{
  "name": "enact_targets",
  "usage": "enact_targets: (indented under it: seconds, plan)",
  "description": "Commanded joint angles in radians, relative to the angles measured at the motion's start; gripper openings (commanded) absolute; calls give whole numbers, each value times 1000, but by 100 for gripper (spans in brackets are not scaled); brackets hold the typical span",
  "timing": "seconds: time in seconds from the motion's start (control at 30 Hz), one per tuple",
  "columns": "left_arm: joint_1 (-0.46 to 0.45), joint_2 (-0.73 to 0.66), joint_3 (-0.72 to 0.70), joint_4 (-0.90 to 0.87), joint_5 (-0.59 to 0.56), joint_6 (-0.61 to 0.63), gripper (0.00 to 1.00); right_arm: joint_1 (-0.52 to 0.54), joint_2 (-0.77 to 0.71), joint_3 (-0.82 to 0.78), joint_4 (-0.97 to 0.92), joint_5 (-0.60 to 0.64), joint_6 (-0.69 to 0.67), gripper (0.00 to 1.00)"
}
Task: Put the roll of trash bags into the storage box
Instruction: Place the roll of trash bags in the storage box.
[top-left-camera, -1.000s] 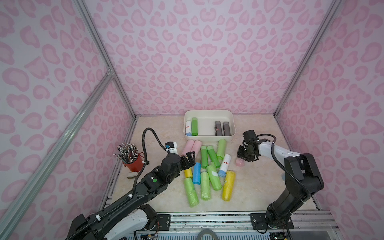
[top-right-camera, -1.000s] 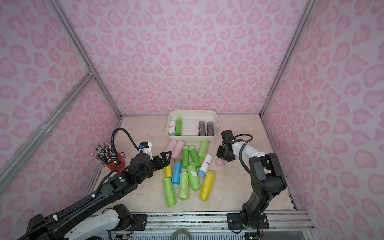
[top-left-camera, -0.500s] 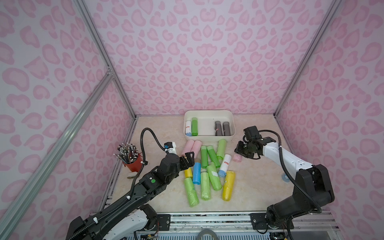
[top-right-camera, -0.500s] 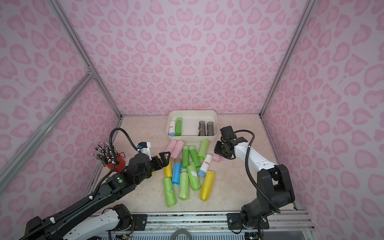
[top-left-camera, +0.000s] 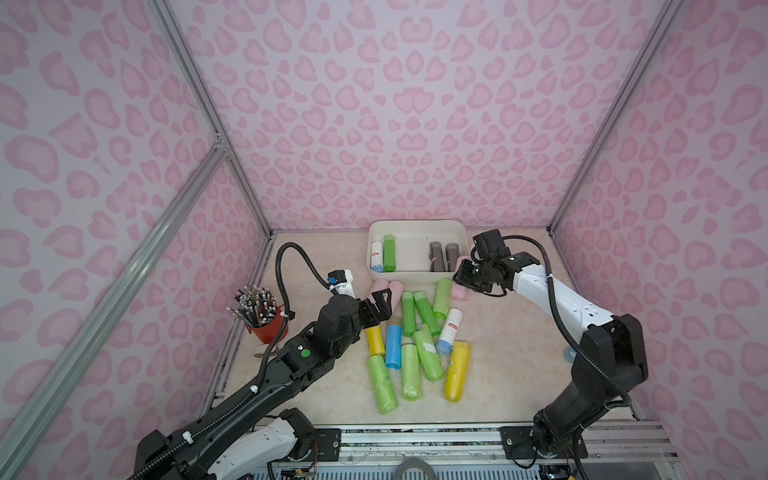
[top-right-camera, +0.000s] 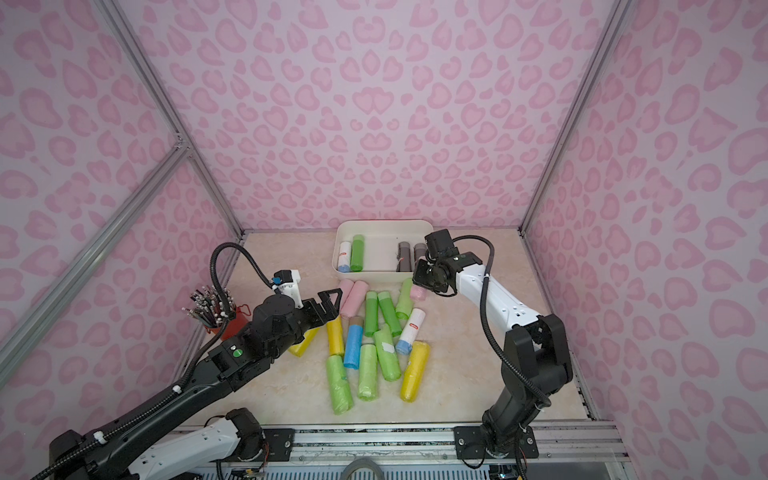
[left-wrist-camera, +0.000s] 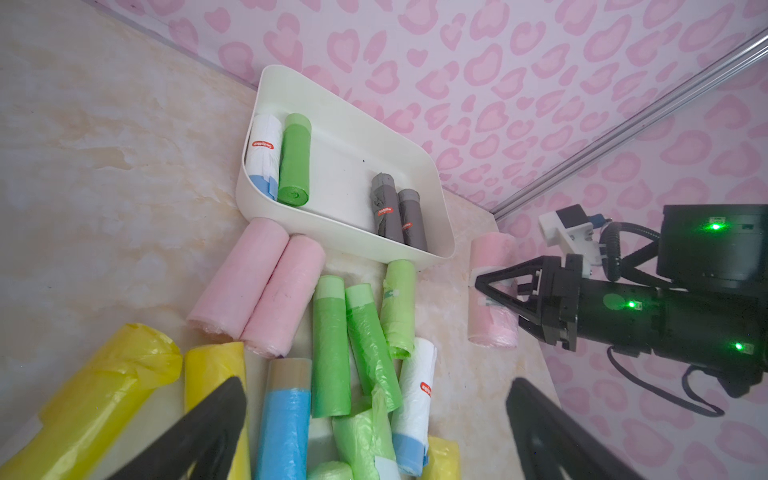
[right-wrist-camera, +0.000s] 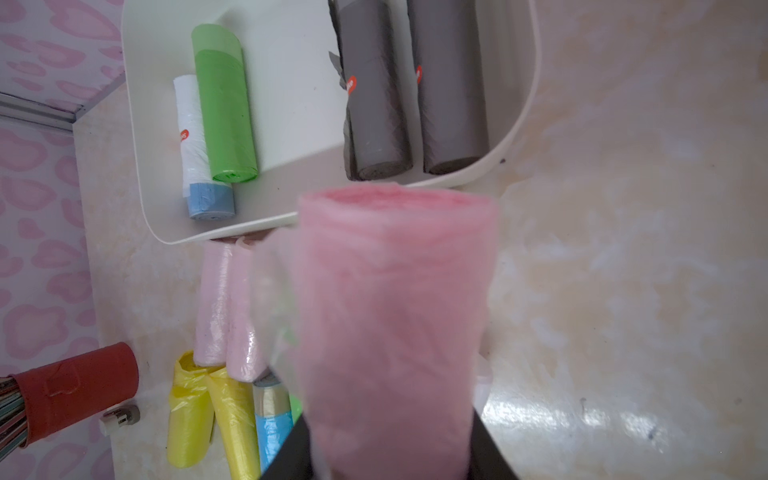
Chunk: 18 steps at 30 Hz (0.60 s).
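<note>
My right gripper (top-left-camera: 464, 277) is shut on a pink roll of trash bags (top-left-camera: 460, 292), held just in front of the near right corner of the storage box (top-left-camera: 415, 225). The right wrist view shows the pink roll (right-wrist-camera: 395, 311) between the black fingers, with the storage box (right-wrist-camera: 291, 104) beyond it. The cream-white box holds a white, a green and two grey rolls. My left gripper (top-left-camera: 379, 306) hangs open over the left side of the pile of loose rolls (top-left-camera: 415, 340). Nothing sits between its fingers (left-wrist-camera: 232, 390).
A red cup of pencils (top-left-camera: 266, 328) stands at the left, beside my left arm. Two pink rolls (left-wrist-camera: 257, 286) lie in front of the box's left end. Pink patterned walls close in the back and both sides.
My right gripper has carried the pink roll to the left and back, nearer the box's front right corner. The left arm has hardly moved.
</note>
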Motion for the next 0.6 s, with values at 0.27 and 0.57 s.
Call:
enact_targets:
  seconds: [0.27,0.57]
  plan:
    - [8,74,78,-59,-38,35,100,-1,322,394,22,3,-129,35]
    - [15,143,128,-56,-22,24,100,-6,583,639,37,-44,-140,33]
